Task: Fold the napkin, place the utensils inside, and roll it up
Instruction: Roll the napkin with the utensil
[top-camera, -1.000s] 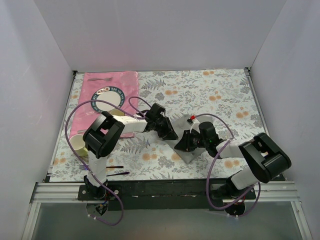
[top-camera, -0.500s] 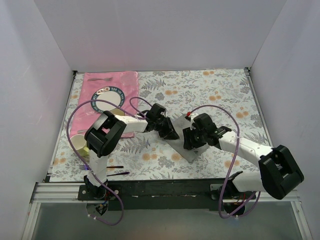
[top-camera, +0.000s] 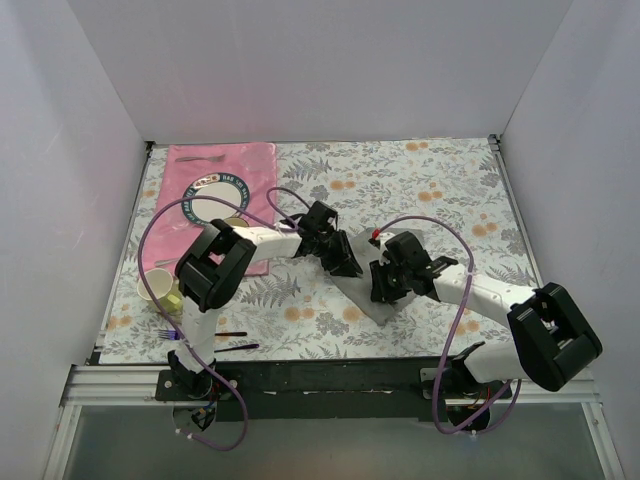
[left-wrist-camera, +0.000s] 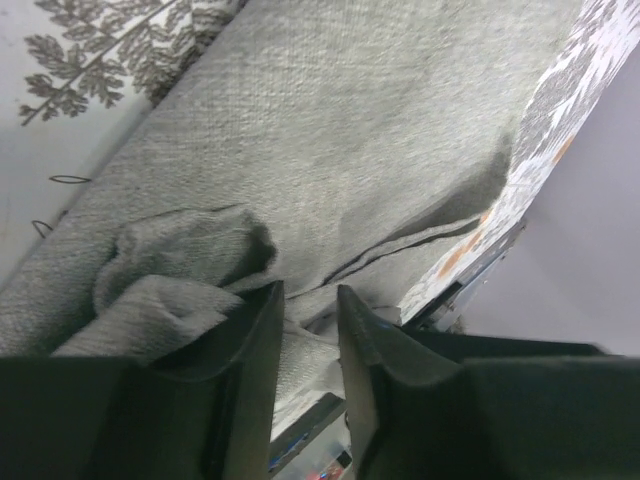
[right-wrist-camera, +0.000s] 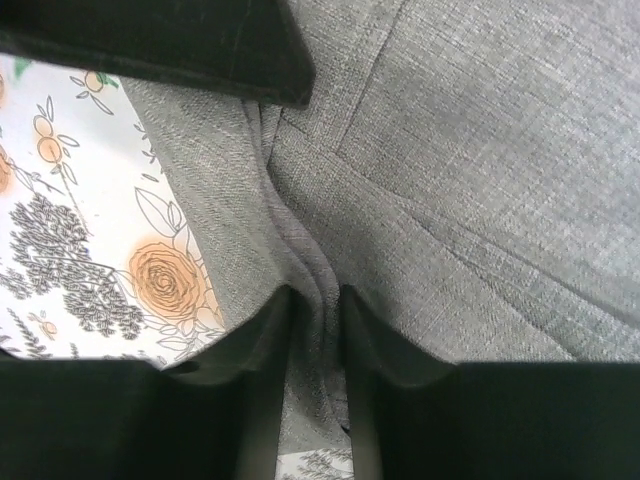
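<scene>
Top view: the napkin (top-camera: 368, 300) lay on the floral counter (top-camera: 450, 200) near its middle, between the two arms; only a grey wedge of it showed, the rest covered by both wrists.

Left claw (top-camera: 341, 263) down on the napkin's far-left edge; right claw (top-camera: 384, 286) down on its right side; the two close together but apart; fingertips of both visible from above.

Left wrist view: napkin (left-wrist-camera: 350, 130) filled most of the frame, one edge bunched into a crumpled lump beside the left claw (left-wrist-camera: 310, 300); jaws narrow, grey cloth in the slit between them, but opening, not pinching it; the tips themselves were in view below the middle of the frame.

Right wrist view: a raised ridge of napkin (right-wrist-camera: 480, 150) ran straight into the right claw (right-wrist-camera: 315, 300); jaws narrow and nipping that ridge; layered flat folds to the right.

Pink placemat (top-camera: 220, 172) at far left, partly crossed by cable; cup (top-camera: 154, 289) half hidden behind the left arm.
</scene>
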